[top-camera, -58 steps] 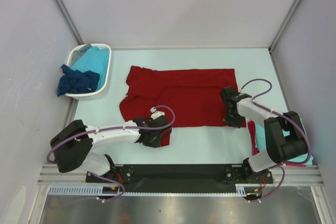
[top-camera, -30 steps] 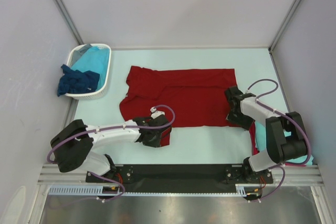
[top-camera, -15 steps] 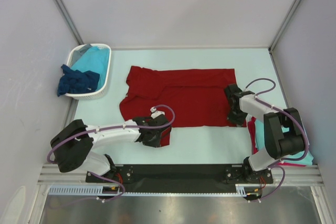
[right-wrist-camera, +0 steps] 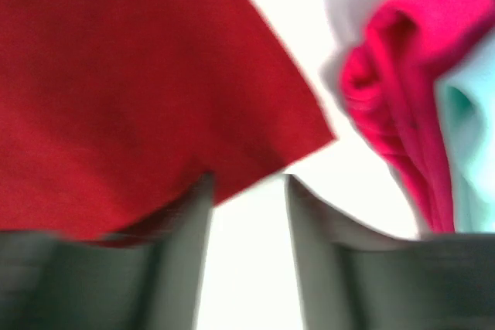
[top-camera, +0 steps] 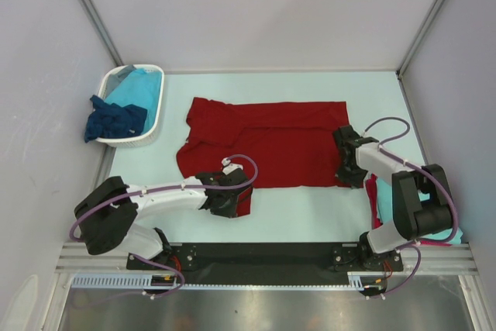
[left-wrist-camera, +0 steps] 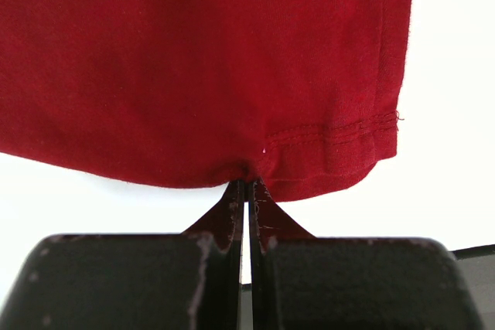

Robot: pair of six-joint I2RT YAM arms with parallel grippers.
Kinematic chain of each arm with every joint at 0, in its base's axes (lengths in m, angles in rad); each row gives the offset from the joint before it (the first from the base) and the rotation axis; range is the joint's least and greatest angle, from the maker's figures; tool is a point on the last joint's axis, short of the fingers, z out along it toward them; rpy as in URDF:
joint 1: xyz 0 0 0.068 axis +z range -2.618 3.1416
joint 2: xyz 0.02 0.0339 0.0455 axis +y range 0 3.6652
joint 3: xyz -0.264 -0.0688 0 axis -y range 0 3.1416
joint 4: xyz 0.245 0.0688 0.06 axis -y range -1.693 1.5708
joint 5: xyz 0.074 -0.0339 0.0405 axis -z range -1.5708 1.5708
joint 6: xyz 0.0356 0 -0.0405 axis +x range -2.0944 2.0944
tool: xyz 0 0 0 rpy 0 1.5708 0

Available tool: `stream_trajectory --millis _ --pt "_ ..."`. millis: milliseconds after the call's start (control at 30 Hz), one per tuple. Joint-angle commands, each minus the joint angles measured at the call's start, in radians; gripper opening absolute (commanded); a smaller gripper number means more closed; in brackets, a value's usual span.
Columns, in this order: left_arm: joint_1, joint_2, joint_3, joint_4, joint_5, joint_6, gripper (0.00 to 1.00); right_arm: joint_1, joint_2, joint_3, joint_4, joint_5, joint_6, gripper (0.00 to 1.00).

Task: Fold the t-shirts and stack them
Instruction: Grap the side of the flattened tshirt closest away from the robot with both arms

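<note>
A dark red t-shirt (top-camera: pixel 267 141) lies spread flat across the middle of the table. My left gripper (top-camera: pixel 232 201) is at its near left hem corner. In the left wrist view the gripper (left-wrist-camera: pixel 247 185) is shut on the hem of the red cloth (left-wrist-camera: pixel 201 67). My right gripper (top-camera: pixel 346 177) sits at the shirt's near right corner. The right wrist view is blurred. There the gripper (right-wrist-camera: pixel 247 179) stands open with bare table between the fingers, and the red corner (right-wrist-camera: pixel 131 90) lies just ahead, over the right fingertip.
A turquoise shirt on a folded brighter red one (right-wrist-camera: pixel 472 129) lies right of the right gripper. At the back left stands a white basket (top-camera: pixel 155 125) holding a turquoise shirt (top-camera: pixel 136 87), with a navy shirt (top-camera: pixel 115 120) draped over its rim.
The right gripper has shifted slightly at the shirt's near right corner, to the right, outward from the cloth. The left arm and the shirt have not moved.
</note>
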Motion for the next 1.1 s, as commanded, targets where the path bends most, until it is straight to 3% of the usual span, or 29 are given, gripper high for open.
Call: stream_trajectory --millis 0,233,700,1067 --pt "0.024 0.043 -0.021 0.053 -0.074 0.014 0.00 -0.006 -0.066 -0.022 -0.051 0.070 0.018 0.58" --pt "0.024 0.061 -0.010 0.068 -0.062 0.014 0.00 -0.055 -0.148 -0.025 -0.090 0.084 0.006 0.63" --pt "0.024 0.022 -0.024 0.057 -0.069 0.017 0.00 -0.138 -0.082 -0.106 -0.021 -0.028 0.043 0.64" --pt "0.024 0.020 -0.031 0.060 -0.066 0.022 0.00 -0.150 -0.065 -0.118 0.041 -0.052 0.037 0.53"
